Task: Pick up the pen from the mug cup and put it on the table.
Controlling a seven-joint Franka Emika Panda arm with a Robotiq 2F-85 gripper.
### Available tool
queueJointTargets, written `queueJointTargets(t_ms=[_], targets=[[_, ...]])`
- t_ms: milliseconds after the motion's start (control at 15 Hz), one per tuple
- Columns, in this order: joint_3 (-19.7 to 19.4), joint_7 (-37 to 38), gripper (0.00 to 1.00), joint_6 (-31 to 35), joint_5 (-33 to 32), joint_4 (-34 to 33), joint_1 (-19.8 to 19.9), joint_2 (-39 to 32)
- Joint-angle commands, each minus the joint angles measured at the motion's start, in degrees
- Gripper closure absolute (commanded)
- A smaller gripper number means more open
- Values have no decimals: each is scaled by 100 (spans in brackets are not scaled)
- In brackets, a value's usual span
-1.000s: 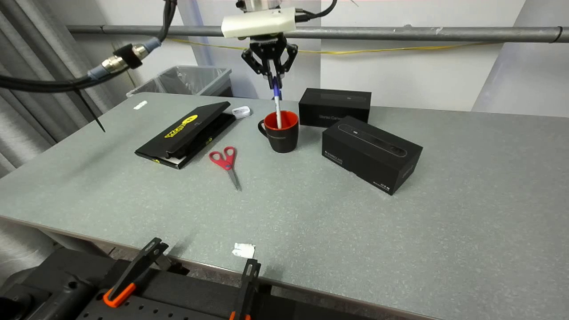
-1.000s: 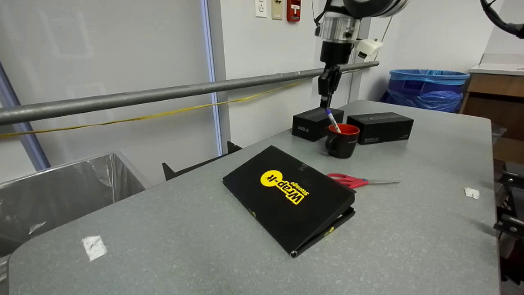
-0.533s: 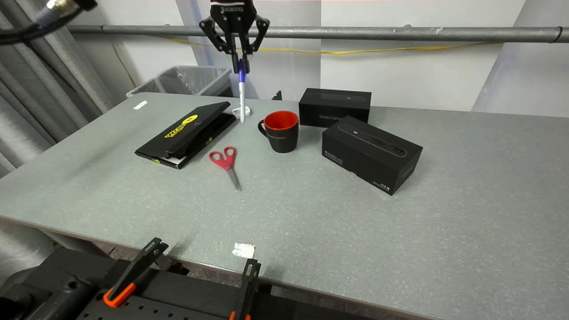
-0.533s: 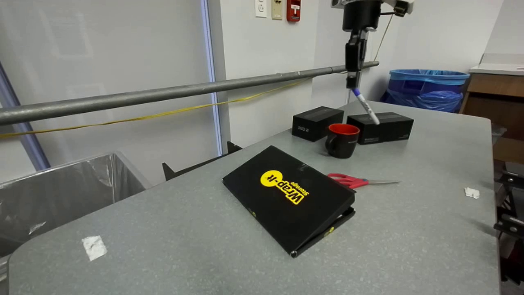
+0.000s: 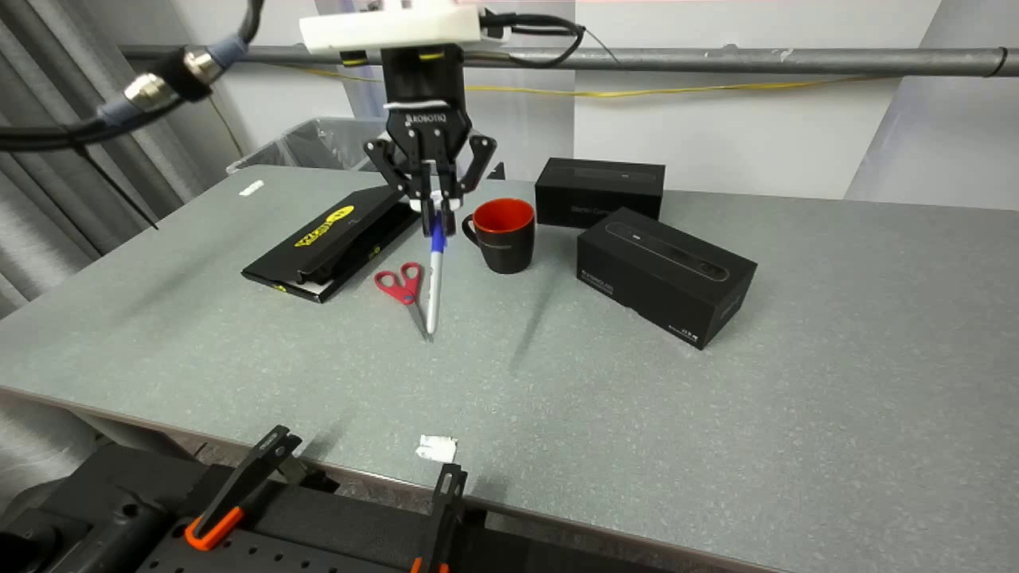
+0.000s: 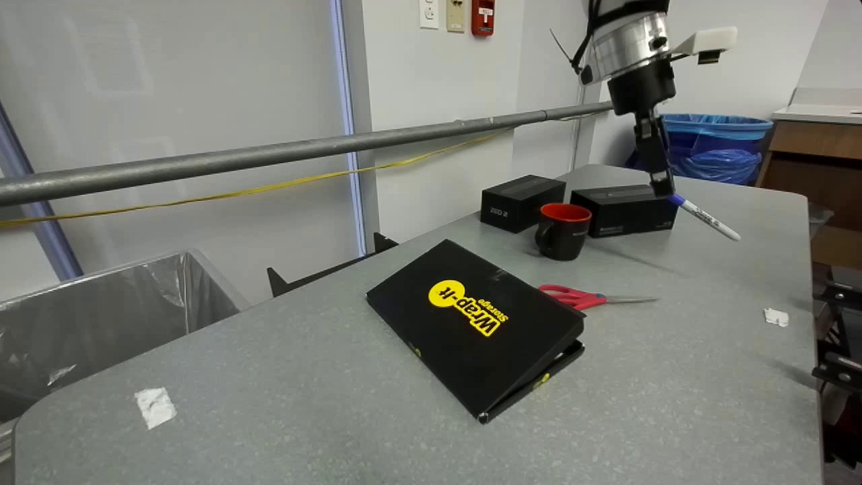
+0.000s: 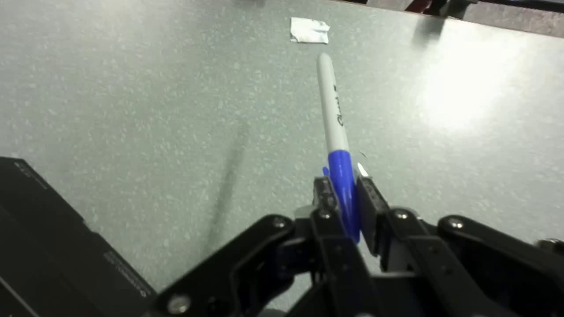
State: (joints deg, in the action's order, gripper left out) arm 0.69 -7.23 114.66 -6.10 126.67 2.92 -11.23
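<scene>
The pen, with a blue cap end and white barrel, shows in both exterior views [image 5: 435, 282] [image 6: 706, 218] and in the wrist view [image 7: 331, 103]. My gripper [image 5: 439, 225] is shut on its blue end, with a finger on each side, as the wrist view shows [image 7: 344, 193]. The pen is tilted, its white end pointing out and down, above the grey table [image 5: 677, 430]. Its shadow lies apart from it on the table. The mug cup [image 5: 509, 251], dark outside and red inside, stands upright with no pen in it; it also shows in an exterior view [image 6: 564, 241].
Red-handled scissors [image 5: 407, 296] lie on the table; in an exterior view the pen overlaps their blades. Two black boxes [image 5: 665, 274] [image 5: 599, 191] stand beside the mug. A flat black box [image 6: 471, 323] lies partly open. A white scrap [image 7: 309, 31] lies near the table edge.
The pen has come up out of the mug in my gripper. It moved sideways away from the mug, then lower and towards the clamp side of the table, tilting more.
</scene>
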Motion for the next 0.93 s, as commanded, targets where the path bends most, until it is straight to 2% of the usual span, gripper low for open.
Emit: queueJointTargets(t_ms=[0,400,667,733,800,867], targets=[[-215,367,95,185,-312,-240,-38,-728],[-404,566,95,716,-313,-778,-70,-1639],[-434,738,95,811,-305,-1106,-121,-1995],[-438,780,70,801,-307,-1163,-133,-2049],[-441,819,56,799,-307,-1207,-144,-2084],[-445,849,49,797,-315,-1240,-157,-2109]])
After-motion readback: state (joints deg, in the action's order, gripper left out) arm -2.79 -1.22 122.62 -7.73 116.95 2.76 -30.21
